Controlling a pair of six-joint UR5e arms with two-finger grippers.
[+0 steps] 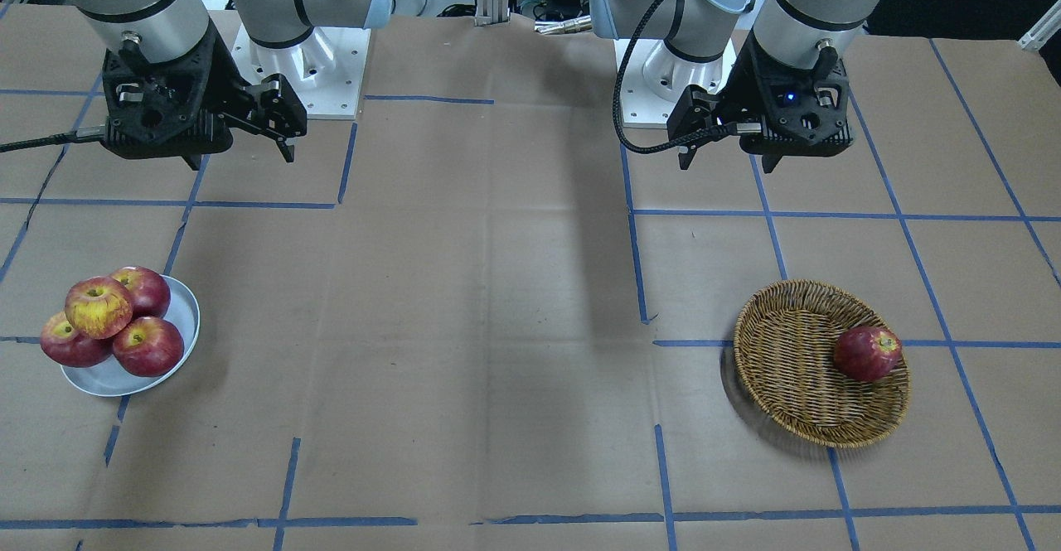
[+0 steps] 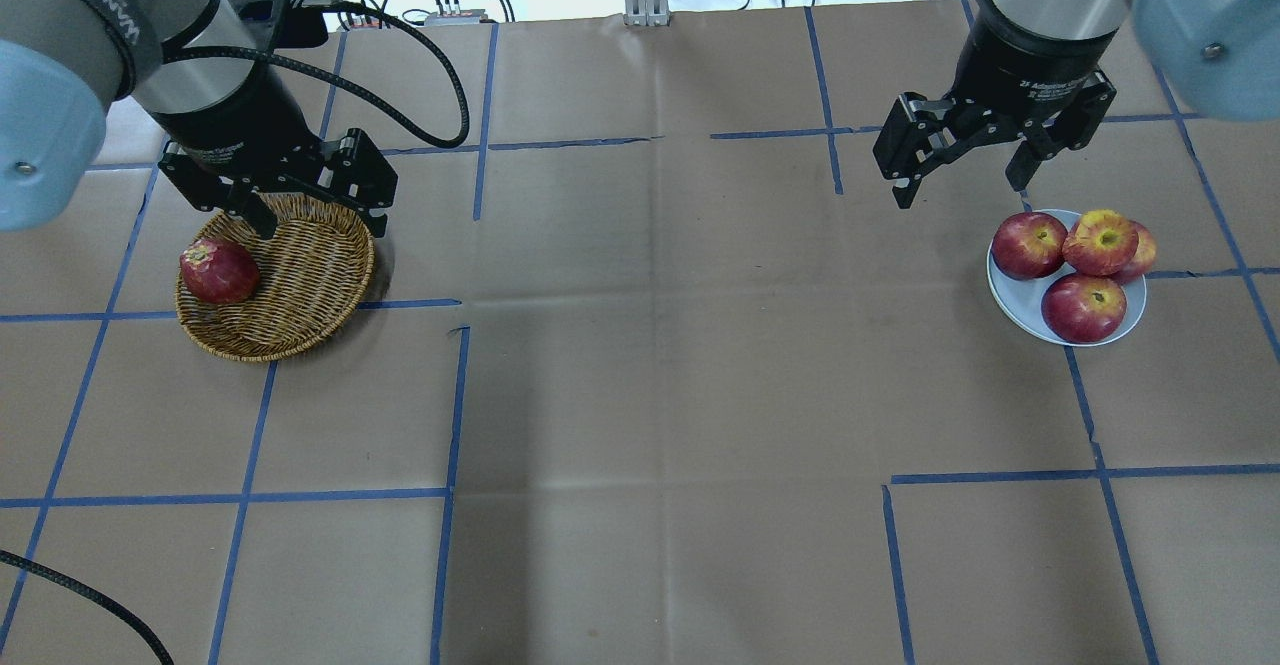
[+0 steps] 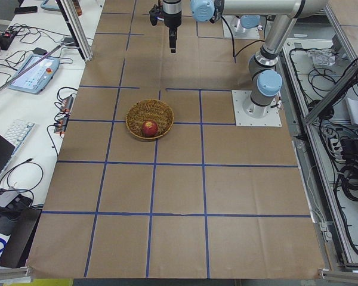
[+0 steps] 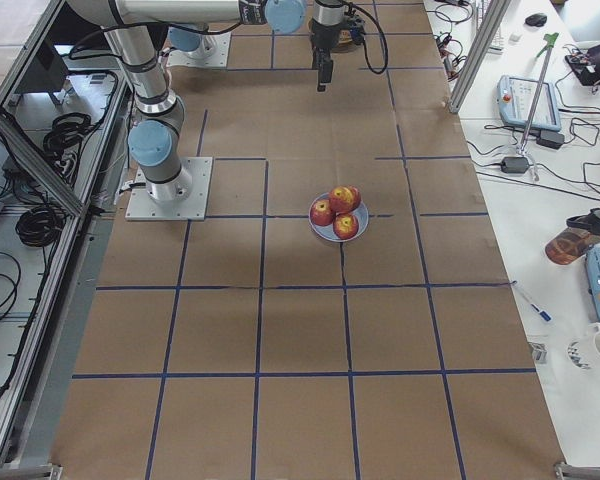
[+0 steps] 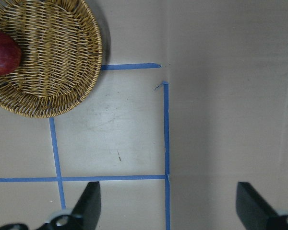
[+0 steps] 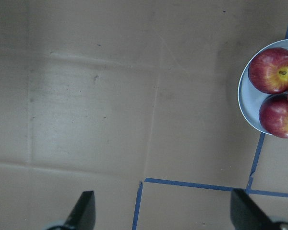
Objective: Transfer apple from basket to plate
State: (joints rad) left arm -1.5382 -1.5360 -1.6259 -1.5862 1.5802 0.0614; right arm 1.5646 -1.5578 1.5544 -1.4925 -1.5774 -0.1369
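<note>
1. The pale, yellow-streaked apple (image 1: 98, 306) isn't in the basket (image 2: 310, 275). It sits on the plate (image 2: 1015, 295), perched on top of three darker red apples (image 2: 1084, 307) and touching them.
2. The plate is well apart from the basket, way over on the other side of the tabletop (image 2: 650, 345).
3. One dark red apple (image 2: 219, 271) lies inside the basket, up against the wall on the side facing away from the plate.
4. The left gripper (image 2: 318, 223) hangs in the air near the basket, with its jaws spread wide and nothing between them. Its wrist view has the basket off in the upper left corner, not under the fingers (image 5: 89, 203).
5. The right gripper (image 2: 960, 190) is also wide open and holding nothing. It's up in the air far from the basket and close to the plate. In its wrist view the plate only peeks in at the right edge.
6. Neither gripper touches any fruit, the basket or the plate.
7. The tabletop is brown paper with a blue tape grid, and the basket sits across one of the tape lines.
</note>
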